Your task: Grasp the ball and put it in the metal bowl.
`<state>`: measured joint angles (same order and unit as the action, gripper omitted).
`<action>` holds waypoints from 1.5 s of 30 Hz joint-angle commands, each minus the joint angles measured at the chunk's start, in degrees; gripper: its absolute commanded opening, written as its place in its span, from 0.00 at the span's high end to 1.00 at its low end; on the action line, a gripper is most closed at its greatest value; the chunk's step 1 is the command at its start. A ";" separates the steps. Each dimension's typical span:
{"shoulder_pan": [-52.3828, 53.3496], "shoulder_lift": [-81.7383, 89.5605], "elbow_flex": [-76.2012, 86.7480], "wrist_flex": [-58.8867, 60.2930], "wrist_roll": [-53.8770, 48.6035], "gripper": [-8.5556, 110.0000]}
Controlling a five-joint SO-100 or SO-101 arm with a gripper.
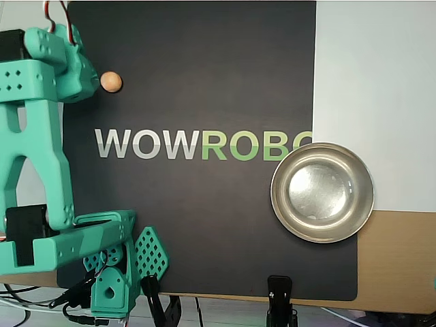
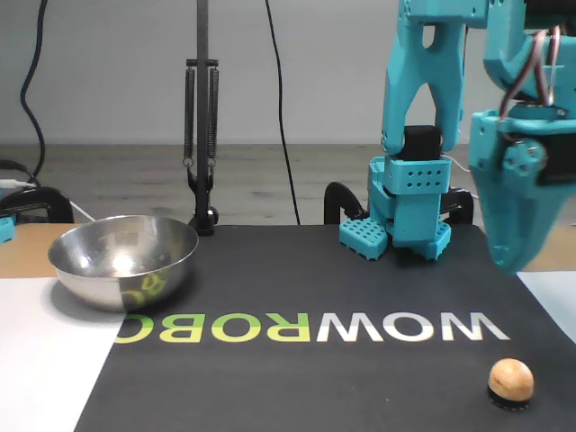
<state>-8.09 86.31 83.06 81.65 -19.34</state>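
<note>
Overhead view has the ball sitting far left on the black mat, well apart from the metal bowl. It looks light, hard and smooth, likely to roll, so pinch across its middle. Claw hangs above it, empty; its opening can't be judged.

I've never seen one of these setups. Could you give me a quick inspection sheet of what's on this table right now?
Surface: black mat printed WOWROBO, on a white and wood table.
Ball: on the mat, on a small dark base, untouched.
Metal bowl: empty, at the mat's edge.
Clutter: nothing seen.
Gripper: above the mat, behind the ball in the fixed view, holding nothing; open or shut unclear.
Cables: red-and-white wires on the arm; black cords behind.
Surroundings: black clamp stand, plain wall.
</note>
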 commanded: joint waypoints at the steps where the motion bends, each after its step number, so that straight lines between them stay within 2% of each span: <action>1: 0.09 0.18 -1.67 -1.05 -4.83 0.93; 13: 0.18 -1.41 -1.41 -0.44 -23.82 0.93; 25: 0.26 -3.43 -1.49 -0.44 -33.49 0.93; 45: -0.35 -8.35 -2.29 -1.23 -34.37 0.92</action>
<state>-8.26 77.87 83.06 80.86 -53.35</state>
